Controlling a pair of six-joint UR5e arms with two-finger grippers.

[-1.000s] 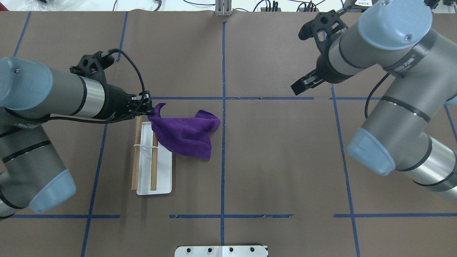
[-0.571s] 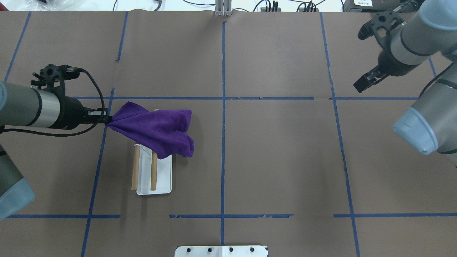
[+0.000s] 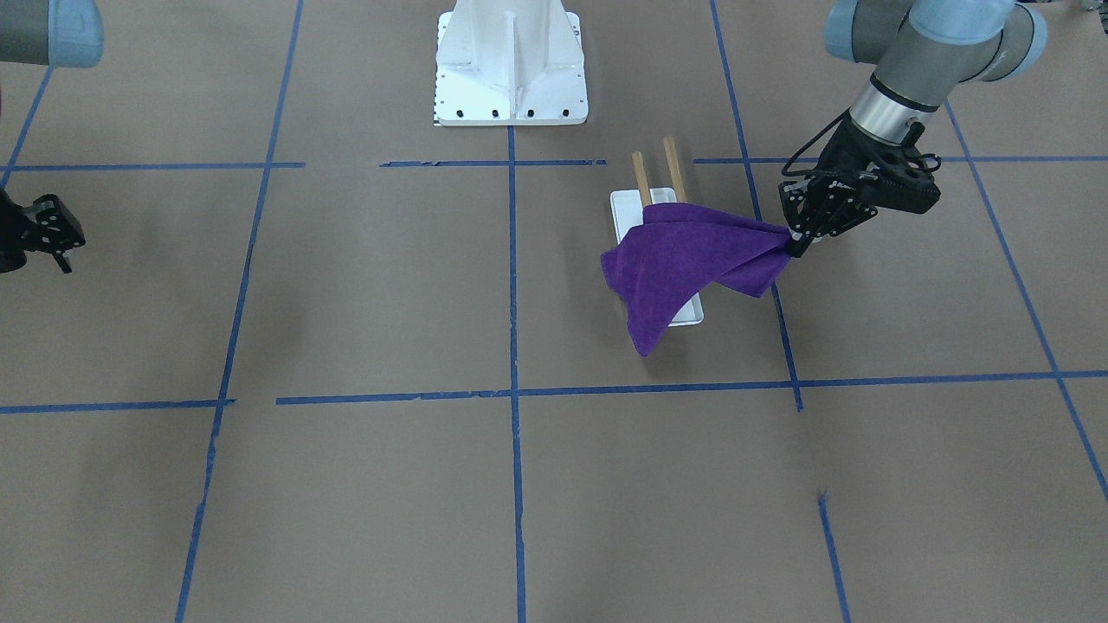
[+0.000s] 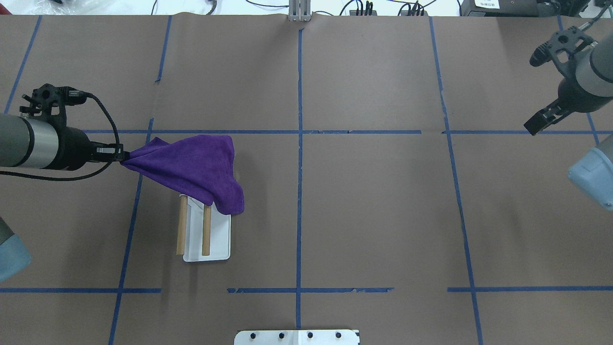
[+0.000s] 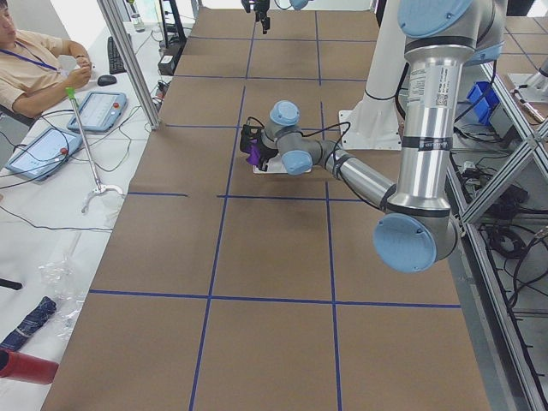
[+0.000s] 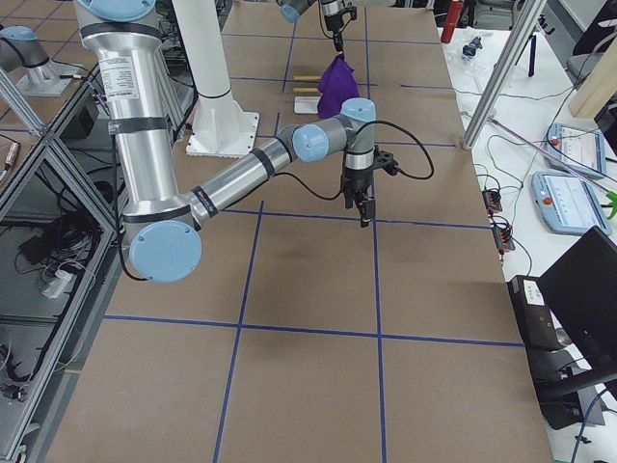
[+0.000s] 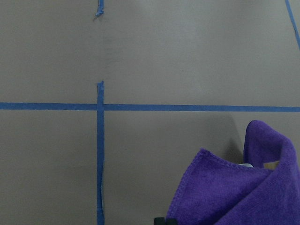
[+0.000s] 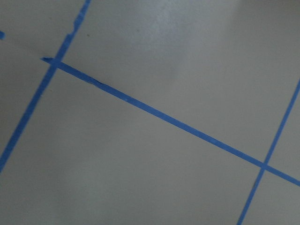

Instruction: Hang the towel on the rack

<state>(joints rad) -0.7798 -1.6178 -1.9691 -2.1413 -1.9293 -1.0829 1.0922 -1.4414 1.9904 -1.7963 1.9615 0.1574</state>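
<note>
The purple towel (image 4: pixel 191 165) is stretched out from one corner, and its far part drapes over the far end of the rack. The rack has a white flat base (image 4: pixel 219 239) and two wooden dowels (image 4: pixel 206 230). My left gripper (image 4: pixel 122 155) is shut on the towel's left corner, left of the rack and above the table. In the front-facing view the towel (image 3: pixel 684 260) hangs from this gripper (image 3: pixel 792 240) over the rack (image 3: pixel 645 177). The left wrist view shows towel folds (image 7: pixel 234 192). My right gripper (image 4: pixel 533 126) is far off at the right edge, open and empty.
The white bolted robot pedestal (image 3: pixel 511 61) stands at the near middle edge of the table. Brown paper with blue tape lines (image 4: pixel 299 132) covers the table. Cables and boxes lie beyond the far edge. An operator sits at the side in the exterior left view.
My left gripper has pulled the towel to the left, so it now spreads across the rack's far end. My right arm has drawn back to the right edge.
</note>
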